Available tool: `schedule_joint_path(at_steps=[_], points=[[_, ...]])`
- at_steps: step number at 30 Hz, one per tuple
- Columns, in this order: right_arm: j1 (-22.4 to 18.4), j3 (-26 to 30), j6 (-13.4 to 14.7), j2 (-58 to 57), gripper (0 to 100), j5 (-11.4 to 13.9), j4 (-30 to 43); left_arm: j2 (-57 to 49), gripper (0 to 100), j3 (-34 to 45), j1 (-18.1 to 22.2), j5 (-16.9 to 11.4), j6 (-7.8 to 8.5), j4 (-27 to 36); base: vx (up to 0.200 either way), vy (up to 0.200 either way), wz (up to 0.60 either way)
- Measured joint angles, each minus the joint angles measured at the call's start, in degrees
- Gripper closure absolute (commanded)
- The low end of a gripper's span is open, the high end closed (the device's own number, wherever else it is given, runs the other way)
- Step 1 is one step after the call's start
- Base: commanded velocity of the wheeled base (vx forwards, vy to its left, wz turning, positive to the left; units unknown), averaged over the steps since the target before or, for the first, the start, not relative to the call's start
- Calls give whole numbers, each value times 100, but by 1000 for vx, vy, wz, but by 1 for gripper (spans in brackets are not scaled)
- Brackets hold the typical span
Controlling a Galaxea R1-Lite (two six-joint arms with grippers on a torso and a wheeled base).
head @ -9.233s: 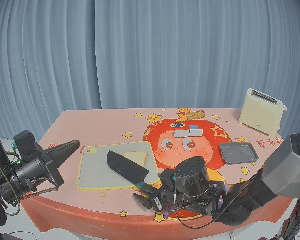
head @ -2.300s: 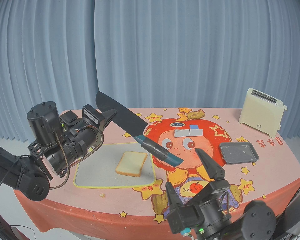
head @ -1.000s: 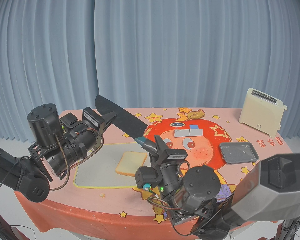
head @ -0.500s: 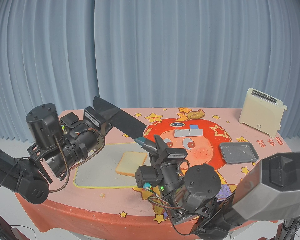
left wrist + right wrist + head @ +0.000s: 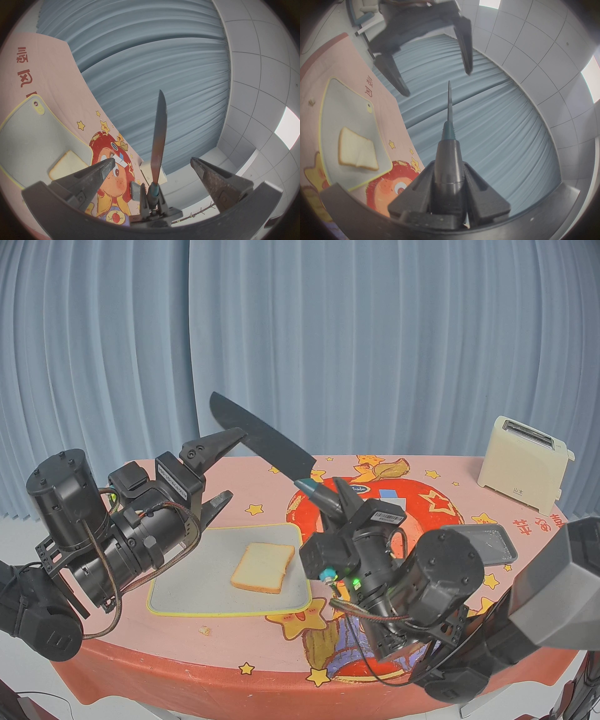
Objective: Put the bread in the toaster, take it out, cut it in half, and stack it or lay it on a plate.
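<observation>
Tabletop (image 5: 187, 640): one bread (image 5: 263, 567); right end effector (image 5: 449, 165) grips one knife (image 5: 262, 437); left end effector (image 5: 235, 463) wide.

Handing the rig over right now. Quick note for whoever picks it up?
Right end effector: shut on the knife by its handle, blade raised in the air.
Left end effector: open, near the blade tip, gripping nothing.
Bread: one whole slice flat on the cutting board. Plate right of it; toaster at the far right.
Done: bread out of the toaster, knife picked up. Left: halve it, move it to the plate.
</observation>
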Motion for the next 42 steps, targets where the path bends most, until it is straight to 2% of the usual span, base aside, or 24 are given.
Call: schedule_joint_path(at_steps=[3, 8, 10, 13, 15, 21, 24, 29, 33, 36, 39, 41, 42], points=[[-156, 83, 204, -207, 100, 7, 471, -44, 0, 76, -24, -55, 132, -13, 0, 0, 0], [-319, 271, 947, -557, 100, 115, 1640, -135, 0, 185, -101, -88, 280, -24, 0, 0, 0], [-374, 321, 1261, -695, 100, 332, 2042, -176, 0, 213, -140, -99, 318, -24, 0, 0, 0], [-495, 367, 1692, -887, 100, 857, 2398, -229, 0, 254, -195, -106, 354, -24, 0, 0, 0], [-573, 389, 1963, -1015, 100, 1064, 2619, -258, 0, 276, -221, -108, 375, -24, 0, 0, 0], [-672, 395, 2921, -1385, 100, 1179, 3506, -311, 0, 310, -258, -110, 391, -24, 0, 0, 0], [-680, 218, 3424, -1525, 100, 1281, 3977, -323, 0, 312, -260, -112, 393, -29, 0, 0, 0], [-749, -388, 4443, -1681, 100, 1549, 5071, -328, 0, 317, -262, -112, 402, -29, 0, 0, 0], [-820, -942, 5177, -1790, 100, 2047, 6342, -344, 0, 321, -265, -110, 494, -29, 0, 0, 0], [-857, -1319, 5580, -1905, 100, 2573, 7210, -380, 0, 354, -269, -112, 705, -27, 0, 0, 0], [-929, -1623, 5925, -2063, 100, 3207, 7968, -455, 0, 422, -304, -123, 1087, -24, 0, 0, 0], [-997, -1786, 6168, -2183, 100, 3611, 8309, -524, 0, 466, -333, -119, 1479, -24, 0, 0, 0], [-1036, -1863, 6382, -2258, 100, 3857, 8455, -575, 0, 494, -347, -112, 1742, -17, 0, 0, 0]])
